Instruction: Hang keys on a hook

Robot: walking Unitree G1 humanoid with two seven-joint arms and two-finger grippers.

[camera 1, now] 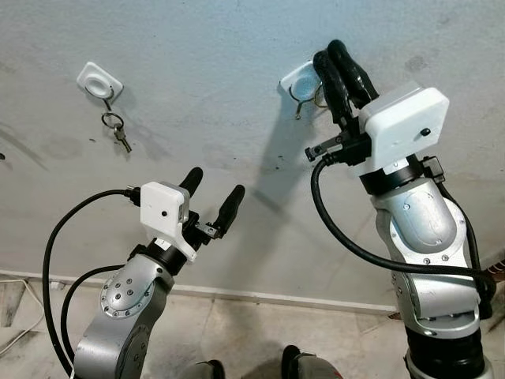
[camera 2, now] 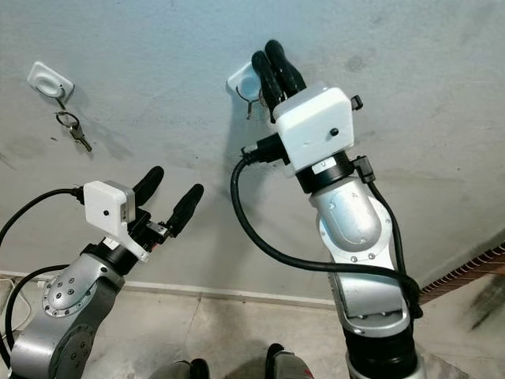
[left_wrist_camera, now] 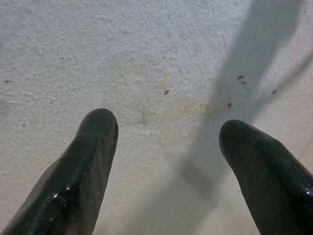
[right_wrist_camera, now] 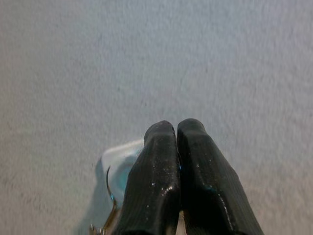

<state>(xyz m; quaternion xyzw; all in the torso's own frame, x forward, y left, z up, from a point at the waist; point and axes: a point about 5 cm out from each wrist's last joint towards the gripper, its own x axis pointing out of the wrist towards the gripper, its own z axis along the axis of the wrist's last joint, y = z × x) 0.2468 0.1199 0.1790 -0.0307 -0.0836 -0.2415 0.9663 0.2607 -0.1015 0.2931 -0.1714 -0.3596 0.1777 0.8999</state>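
R tool clenched, tips at the white wall hook, just beside its R side; keys hidden, can't tell if held. L tool released, lower, well apart; another hook carries keys.

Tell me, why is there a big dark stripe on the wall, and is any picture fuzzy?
Left eye view: the raised right gripper and its arm cast that shadow down the wall, beside the hook. Left wrist view: the same kind of shadow crosses the wall behind the open left gripper. Right wrist view: slightly soft, fingers sharpest.
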